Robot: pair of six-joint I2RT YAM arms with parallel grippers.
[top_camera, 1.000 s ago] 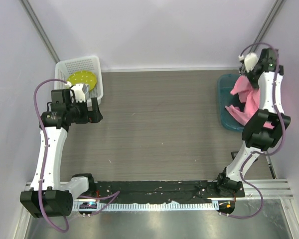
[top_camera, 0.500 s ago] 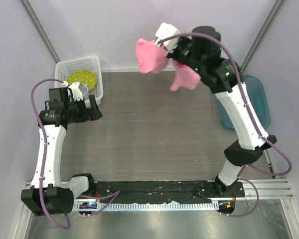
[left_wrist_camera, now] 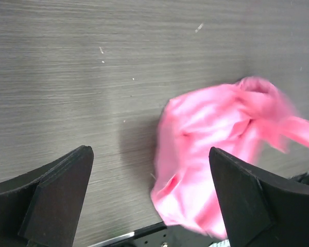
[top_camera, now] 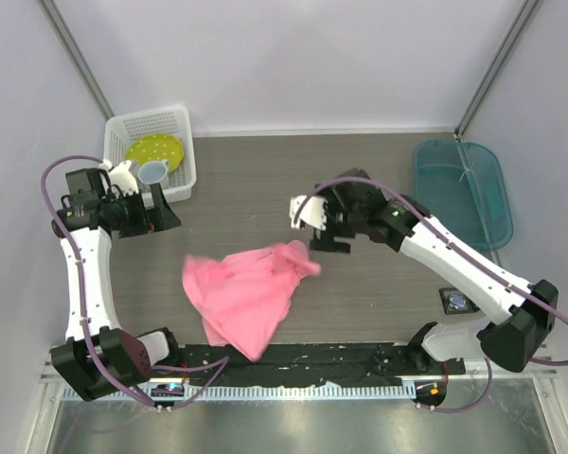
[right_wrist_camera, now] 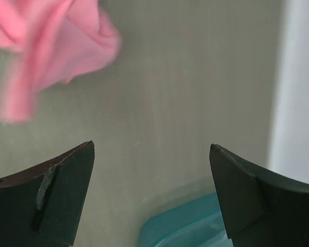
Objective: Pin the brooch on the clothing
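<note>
Half a second on, the right arm has swung down from the back wall. The right gripper [top_camera: 314, 227] hangs spread wide and empty, and the crumpled pink short-sleeved T-shirt [top_camera: 251, 295] lies on the grey wood-grain table [top_camera: 265, 180] just to its near-left, long axis running diagonally from that claw toward the near edge. The left gripper [top_camera: 170, 210] is also open and bare but sits a little farther off, so the right is better placed; the tiny round brooch I cannot make out.

Plain pink T-shirt [top_camera: 246, 298] on a grey table [top_camera: 360, 161] streaked with fine wood grain. Translucent teal tub [top_camera: 459, 184]. White lattice basket [top_camera: 150, 115] holding a yellow-green disc [top_camera: 159, 149]. White arms [top_camera: 83, 274], purple cables [top_camera: 46, 180].
</note>
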